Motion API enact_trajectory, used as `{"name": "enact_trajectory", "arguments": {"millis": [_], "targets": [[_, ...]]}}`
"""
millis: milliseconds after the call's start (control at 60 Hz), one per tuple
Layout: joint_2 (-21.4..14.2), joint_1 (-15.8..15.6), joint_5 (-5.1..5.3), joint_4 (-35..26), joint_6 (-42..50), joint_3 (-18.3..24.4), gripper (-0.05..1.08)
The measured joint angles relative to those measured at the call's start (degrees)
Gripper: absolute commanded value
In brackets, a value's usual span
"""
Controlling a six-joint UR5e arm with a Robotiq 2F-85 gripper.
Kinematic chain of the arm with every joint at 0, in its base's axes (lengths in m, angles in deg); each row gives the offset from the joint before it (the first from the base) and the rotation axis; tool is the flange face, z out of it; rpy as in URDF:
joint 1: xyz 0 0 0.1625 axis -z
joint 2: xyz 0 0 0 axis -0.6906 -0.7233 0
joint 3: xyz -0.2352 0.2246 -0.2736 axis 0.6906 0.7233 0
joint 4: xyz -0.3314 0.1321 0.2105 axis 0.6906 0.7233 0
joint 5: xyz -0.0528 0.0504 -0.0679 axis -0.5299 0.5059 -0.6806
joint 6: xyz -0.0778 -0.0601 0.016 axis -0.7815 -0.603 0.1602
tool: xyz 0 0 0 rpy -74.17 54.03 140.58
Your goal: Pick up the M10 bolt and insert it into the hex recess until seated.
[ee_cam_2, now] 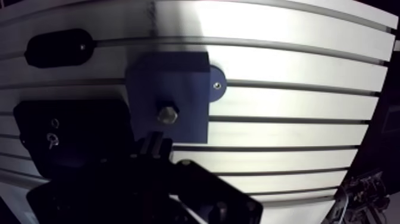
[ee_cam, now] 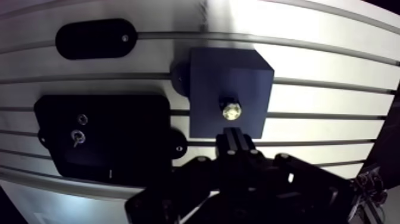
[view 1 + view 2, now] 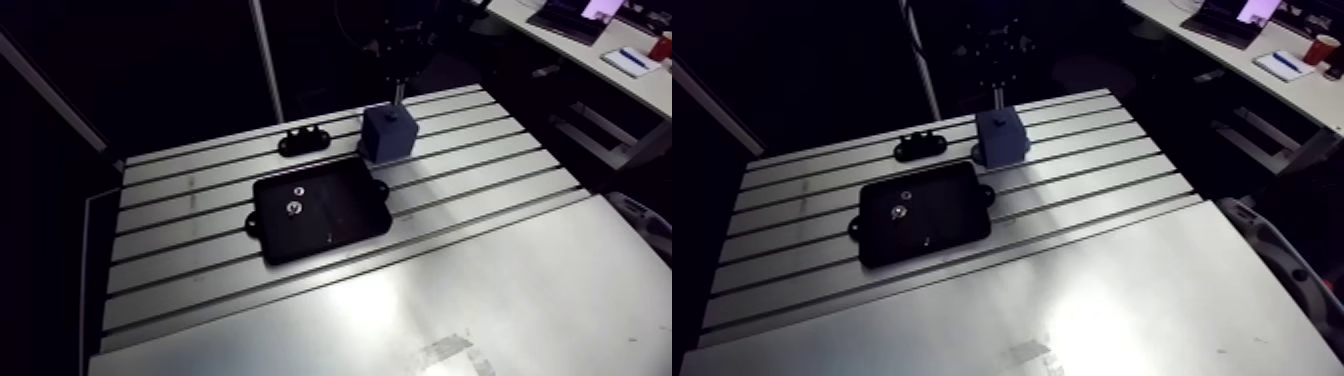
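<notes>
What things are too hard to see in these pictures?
- Shaft of the bolt: the wrist view shows only its head; the blue block hides the rest, so I can't tell if it is seated.
- The small bits in the black tray: too tiny to name in either view.
- The hand: dark against the dim room in the arm view, largely cut off by the frame edge in the wrist view.

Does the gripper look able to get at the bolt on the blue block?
Probably yes: the bolt shows uncovered on top of the block, the gripper hangs just above it, and the tray lies off to one side.
</notes>
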Motion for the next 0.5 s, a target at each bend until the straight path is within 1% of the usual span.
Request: {"name": "enact_trajectory", "arguments": {"millis": [500], "targets": [[0.3,-0.1,-0.10,2.9,-0.4,-1.7,1.08]]}}
